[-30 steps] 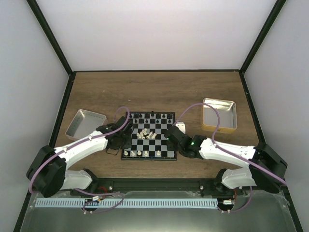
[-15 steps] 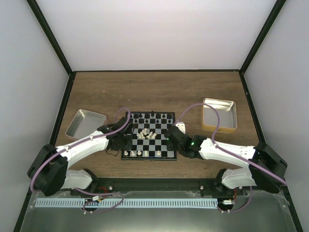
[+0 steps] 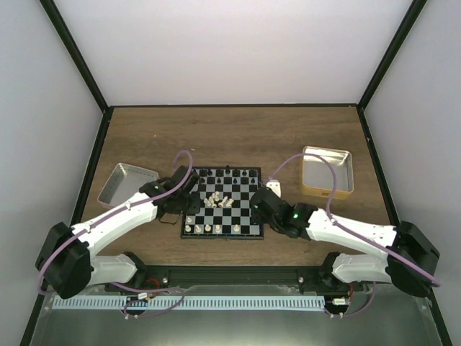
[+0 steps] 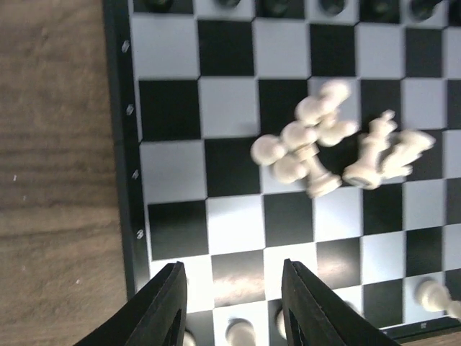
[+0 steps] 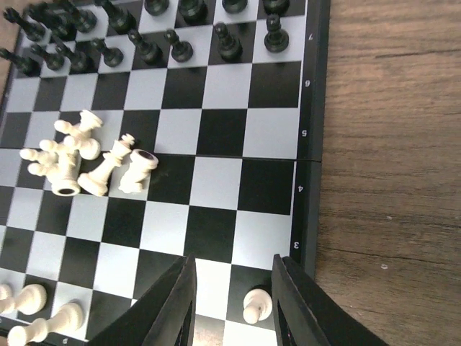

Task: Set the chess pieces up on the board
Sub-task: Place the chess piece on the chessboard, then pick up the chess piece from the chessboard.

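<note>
Overhead rear view, two close downward wrist views — board shared

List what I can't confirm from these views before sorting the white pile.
- Near-row white pieces: left wrist view, cut off by the bottom edge and the left pincer fingers.
- Black pieces: same view, cropped at the top.
- Piece types on the board: top view, too small.

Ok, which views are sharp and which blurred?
Left wrist view: soft, the heap of fallen cream-white chess pieces smeared. Right wrist view: sharp, the black-and-white chequered board and brown wooden table crisp. Top external view: pieces too small to tell apart.
</note>
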`<state>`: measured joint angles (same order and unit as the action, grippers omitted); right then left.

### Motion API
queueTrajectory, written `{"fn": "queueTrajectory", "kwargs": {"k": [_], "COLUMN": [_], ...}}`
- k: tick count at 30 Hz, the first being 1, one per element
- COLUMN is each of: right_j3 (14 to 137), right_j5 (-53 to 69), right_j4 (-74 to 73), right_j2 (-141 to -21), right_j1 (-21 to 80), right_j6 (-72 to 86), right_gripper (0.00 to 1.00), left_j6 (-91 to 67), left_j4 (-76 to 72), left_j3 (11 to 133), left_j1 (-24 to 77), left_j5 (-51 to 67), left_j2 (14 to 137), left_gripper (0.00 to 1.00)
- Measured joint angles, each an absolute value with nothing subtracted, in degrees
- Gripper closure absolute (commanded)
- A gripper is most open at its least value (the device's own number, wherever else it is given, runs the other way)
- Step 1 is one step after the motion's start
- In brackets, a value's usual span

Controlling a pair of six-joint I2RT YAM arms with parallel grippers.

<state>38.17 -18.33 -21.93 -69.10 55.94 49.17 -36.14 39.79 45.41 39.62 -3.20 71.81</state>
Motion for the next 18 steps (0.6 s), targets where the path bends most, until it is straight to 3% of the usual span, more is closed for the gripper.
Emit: {"fn": "queueTrajectory", "kwargs": {"k": [4,9,18], "right_j3": [37.98,37.98,37.52], "right_j5": [-18.72,-19.88,-22.46], "right_j4": [-23.0,-25.12,-27.86], "right_j2": [-65.21,-61.32,-56.82], "right_j1": [55.94,55.94,55.94], "right_j6": [49.56,50.46,51.55], "right_gripper": [0.69,0.69,0.69], "left_j6": [-33.98,-32.08,-32.45], "left_j4": [39.22,36.6,32.8], "left_j3": [48.88,51.79,54.78], "left_j1": [40.49,40.82,40.82], "left_j5": [-4.47,-5.45,-8.51], "left_j2": [72.95,78.81,88.79], "left_gripper": [0.63,0.8,0.8]}}
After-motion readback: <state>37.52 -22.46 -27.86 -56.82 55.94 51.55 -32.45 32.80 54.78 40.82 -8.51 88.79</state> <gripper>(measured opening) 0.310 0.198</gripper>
